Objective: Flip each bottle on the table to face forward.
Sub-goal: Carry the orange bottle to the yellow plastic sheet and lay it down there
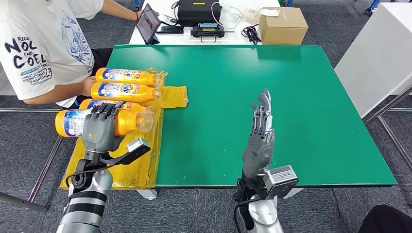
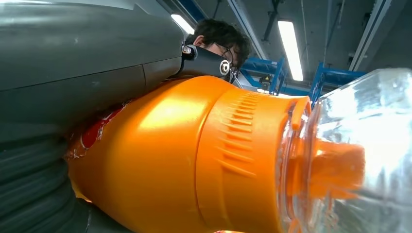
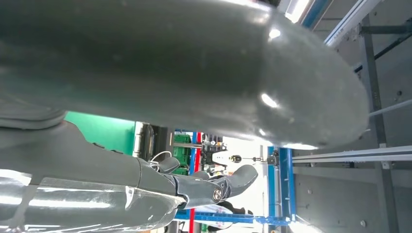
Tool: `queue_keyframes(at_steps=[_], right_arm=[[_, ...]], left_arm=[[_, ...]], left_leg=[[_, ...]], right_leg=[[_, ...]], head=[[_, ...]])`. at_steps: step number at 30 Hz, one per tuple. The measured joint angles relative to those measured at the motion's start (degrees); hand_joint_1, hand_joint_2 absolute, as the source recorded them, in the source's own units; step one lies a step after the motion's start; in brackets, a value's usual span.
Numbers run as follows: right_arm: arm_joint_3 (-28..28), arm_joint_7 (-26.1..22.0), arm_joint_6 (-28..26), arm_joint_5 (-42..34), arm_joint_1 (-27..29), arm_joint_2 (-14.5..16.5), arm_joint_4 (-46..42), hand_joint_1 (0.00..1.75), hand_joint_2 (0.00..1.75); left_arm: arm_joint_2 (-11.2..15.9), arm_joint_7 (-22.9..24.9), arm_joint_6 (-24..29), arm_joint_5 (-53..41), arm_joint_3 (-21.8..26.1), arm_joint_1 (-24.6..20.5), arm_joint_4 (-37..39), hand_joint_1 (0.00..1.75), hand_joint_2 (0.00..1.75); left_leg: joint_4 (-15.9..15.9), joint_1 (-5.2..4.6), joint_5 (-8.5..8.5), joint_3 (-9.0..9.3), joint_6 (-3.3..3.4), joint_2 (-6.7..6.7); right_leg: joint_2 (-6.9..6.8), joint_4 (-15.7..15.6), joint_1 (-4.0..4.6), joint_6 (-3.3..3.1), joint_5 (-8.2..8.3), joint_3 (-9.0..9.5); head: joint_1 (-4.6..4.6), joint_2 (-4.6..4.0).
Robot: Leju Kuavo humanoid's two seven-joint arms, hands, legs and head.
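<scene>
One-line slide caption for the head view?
Left hand grips the nearest orange bottle above the yellow sheet; right hand open above the green table.

Four orange bottles (image 1: 125, 76), one yellow sheet (image 1: 145, 160), one cardboard box (image 1: 282, 25), one tablet (image 1: 147, 23)

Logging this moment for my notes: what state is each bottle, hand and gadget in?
nearest bottle: sideways in the air, gripped by left hand
three other bottles: lying on their sides, capped, on yellow sheet
right hand: open, raised edge-on over green table
tablet: propped, screen lit
cardboard box: closed
</scene>
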Motion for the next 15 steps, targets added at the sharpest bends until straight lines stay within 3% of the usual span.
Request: queue_keyframes(at_steps=[2, 5, 8, 15], right_arm=[[-0.1, 0.0, 0.0, -0.2, 0.0, 0.0, 0.0, 0.00, 0.00], [-0.1, 0.1, 0.0, -0.7, -0.1, 0.0, 0.0, 0.00, 0.00], [-0.1, 0.5, 0.3, -1.0, -0.1, 0.0, 0.0, 0.00, 0.00], [0.0, 0.6, 0.8, -1.0, -0.1, 0.0, 0.1, 0.00, 0.00]], left_arm=[[0.2, 2.9, 0.0, -4.4, 0.0, -0.4, 0.8, 1.75, 1.75], [1.8, 10.8, 0.0, -12.0, -1.3, -2.1, 4.9, 1.75, 1.75], [4.2, 17.2, 0.0, -13.3, -4.2, -4.0, 10.6, 1.75, 1.75], [5.6, 19.0, 0.0, -13.4, -5.7, -5.1, 14.1, 1.75, 1.75]], left_leg=[[0.0, 0.00, 0.00, 0.00, 0.00, -0.01], [0.0, 0.01, 0.00, 0.01, -0.01, 0.02], [0.0, 0.02, 0.01, 0.02, -0.01, 0.14], [0.0, 0.02, 0.02, 0.02, -0.02, 0.14]], right_leg=[[0.00, 0.0, 0.00, 0.00, 0.00, 0.00], [0.00, 0.0, 0.01, -0.01, 0.01, 0.00], [0.06, 0.0, 0.02, -0.02, 0.02, -0.02], [0.07, 0.0, 0.02, -0.02, 0.02, -0.01]], head=[[0.00, 0.00], [-0.01, 0.00], [-0.01, 0.00], [0.00, 0.00]])
